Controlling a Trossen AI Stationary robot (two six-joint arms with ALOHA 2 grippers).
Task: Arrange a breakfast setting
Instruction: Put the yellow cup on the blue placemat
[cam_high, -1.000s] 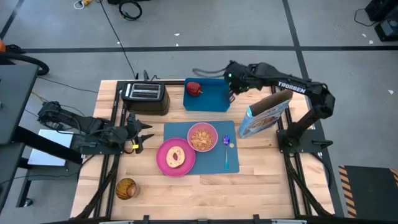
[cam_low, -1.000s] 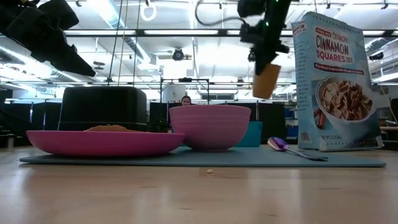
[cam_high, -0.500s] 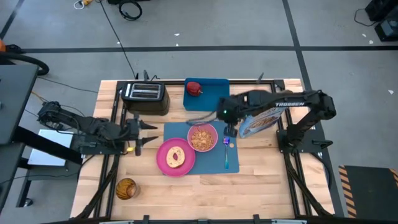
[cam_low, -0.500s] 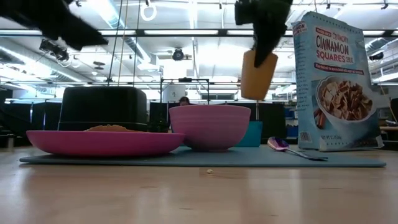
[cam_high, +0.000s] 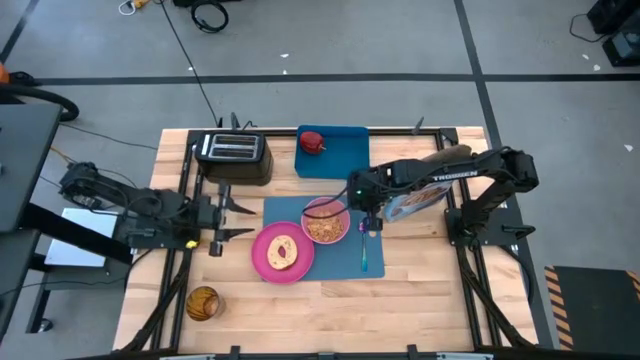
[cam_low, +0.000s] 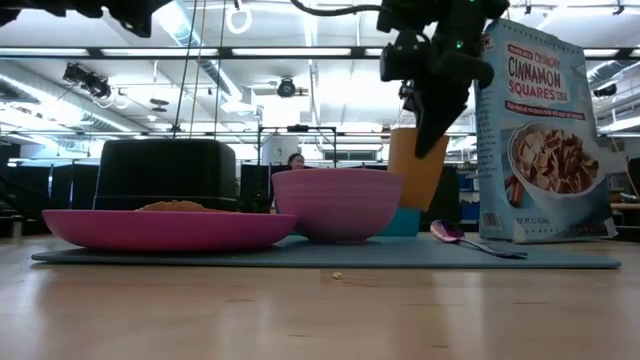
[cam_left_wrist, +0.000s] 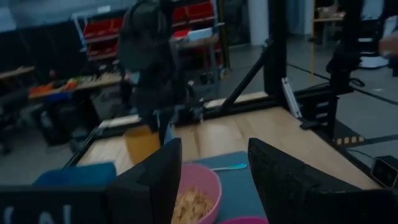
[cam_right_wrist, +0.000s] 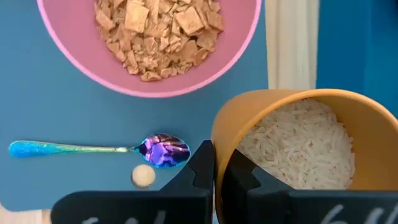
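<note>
We saw the small orange cup upright, full of white grains, pinched at its rim by the right gripper above the mat's far right corner. One spoon lay lengthwise beside one cereal-filled pink bowl. The left gripper hovered, fingers spread, left of the mat.

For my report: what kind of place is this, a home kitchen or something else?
Probably a robotics lab or workshop, not a home. The table stands on a bare taped floor, with strip lights overhead and red storage bins behind.
</note>
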